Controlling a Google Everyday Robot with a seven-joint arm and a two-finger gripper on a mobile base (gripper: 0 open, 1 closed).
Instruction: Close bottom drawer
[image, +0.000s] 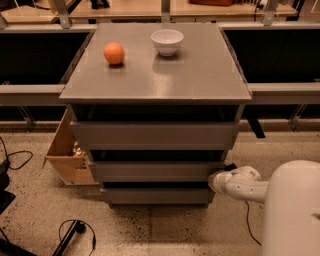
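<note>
The grey cabinet (155, 80) stands in the middle of the camera view with three stacked grey drawers. The bottom drawer (155, 195) is the lowest; its plain front panel sits close under the middle drawer (155, 171), with only a dark slit above it. The top drawer (152, 135) is above those. My gripper (216, 181) is at the end of the white arm, low on the right, against the cabinet's right front corner between the middle and bottom drawers.
An orange (114, 53) and a white bowl (167, 41) sit on the cabinet top. A wooden box (67, 150) stands on the floor at the cabinet's left. Black cables (75, 232) lie on the speckled floor at the lower left. Dark shelving runs behind.
</note>
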